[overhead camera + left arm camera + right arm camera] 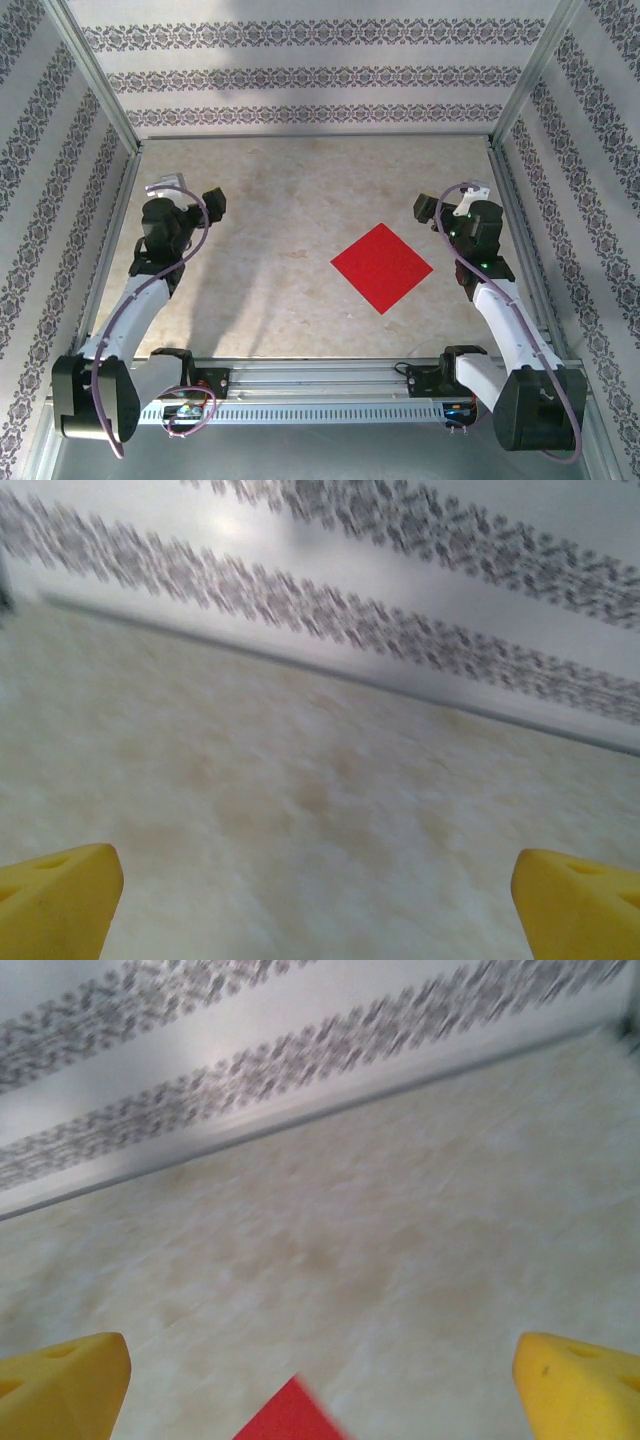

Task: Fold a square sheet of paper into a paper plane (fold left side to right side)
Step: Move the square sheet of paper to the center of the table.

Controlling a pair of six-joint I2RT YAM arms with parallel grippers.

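The square sheet of paper (pixel 381 267) is bright red and lies flat and unfolded on the beige table, turned like a diamond, right of centre. One corner of the sheet (pixel 292 1415) pokes into the bottom of the right wrist view, between the yellow fingertips (pixel 62 1385). My right gripper (pixel 428 208) hangs open above the table just right of the paper, not touching it. My left gripper (pixel 212 203) is open at the far left, well away from the sheet, with bare table between its yellow fingertips (pixel 60 900). No paper plane shape has been formed.
Patterned walls (pixel 310 75) close in the table on the back and both sides, with metal frame posts (pixel 95 75) at the corners. A rail with cable tray (pixel 310 385) runs along the near edge between the arm bases.
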